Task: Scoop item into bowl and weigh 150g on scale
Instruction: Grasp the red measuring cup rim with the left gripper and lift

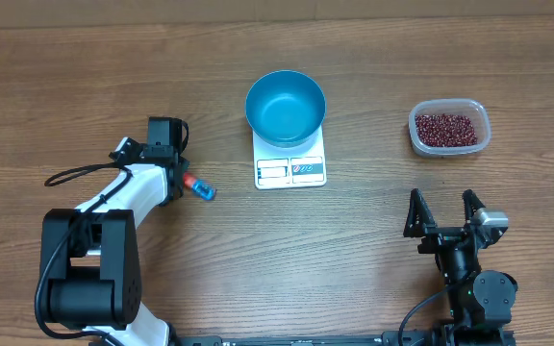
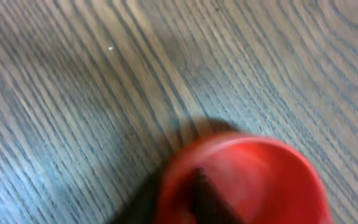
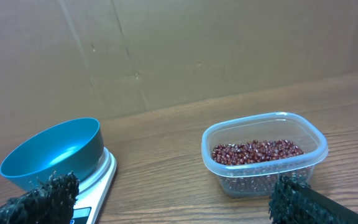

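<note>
Red scoop (image 2: 241, 180) at left fingers (image 1: 178, 179) | right fingers (image 1: 417, 213) wide, empty

Nothing legible anywhere. Along the near edge of the scale (image 1: 290, 161), a button panel (image 1: 272, 171) at left and a blue display (image 1: 307, 169) at right, both too small to read.

A wooden table (image 1: 354, 279) is stretching wide, its grain running lengthwise. A small scoop (image 1: 199, 187), red with a blue end, is showing toward the left, close against the wood. A clear plastic tub (image 1: 483, 120) is sitting far right. Brown cardboard (image 3: 229, 43) is standing behind.
</note>
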Robot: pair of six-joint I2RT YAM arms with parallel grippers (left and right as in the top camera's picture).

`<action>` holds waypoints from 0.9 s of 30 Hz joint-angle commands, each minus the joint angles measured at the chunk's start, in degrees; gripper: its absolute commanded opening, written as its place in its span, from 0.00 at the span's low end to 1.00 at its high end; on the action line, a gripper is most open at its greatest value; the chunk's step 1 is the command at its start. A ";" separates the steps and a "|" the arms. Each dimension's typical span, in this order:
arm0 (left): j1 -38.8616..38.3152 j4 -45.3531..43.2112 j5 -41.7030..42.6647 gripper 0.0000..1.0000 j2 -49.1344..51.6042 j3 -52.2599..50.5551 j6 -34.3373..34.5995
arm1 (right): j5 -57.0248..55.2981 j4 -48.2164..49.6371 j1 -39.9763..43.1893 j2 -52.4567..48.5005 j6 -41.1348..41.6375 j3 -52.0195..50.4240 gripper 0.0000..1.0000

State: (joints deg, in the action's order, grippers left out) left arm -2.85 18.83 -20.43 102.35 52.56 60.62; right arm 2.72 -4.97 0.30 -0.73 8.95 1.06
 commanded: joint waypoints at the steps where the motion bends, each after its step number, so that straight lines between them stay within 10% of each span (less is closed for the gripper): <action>1: 0.37 0.20 -0.50 0.04 1.42 0.85 0.26 | -0.13 0.35 -0.28 0.57 -0.24 -0.61 1.00; 27: 0.17 15.52 22.21 0.04 -31.06 1.95 4.92 | -0.13 0.35 -0.28 0.57 -0.24 -0.61 1.00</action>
State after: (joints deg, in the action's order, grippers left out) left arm -2.85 34.04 -4.86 74.63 53.84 64.47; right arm 2.74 -4.95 0.27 -0.73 8.97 1.06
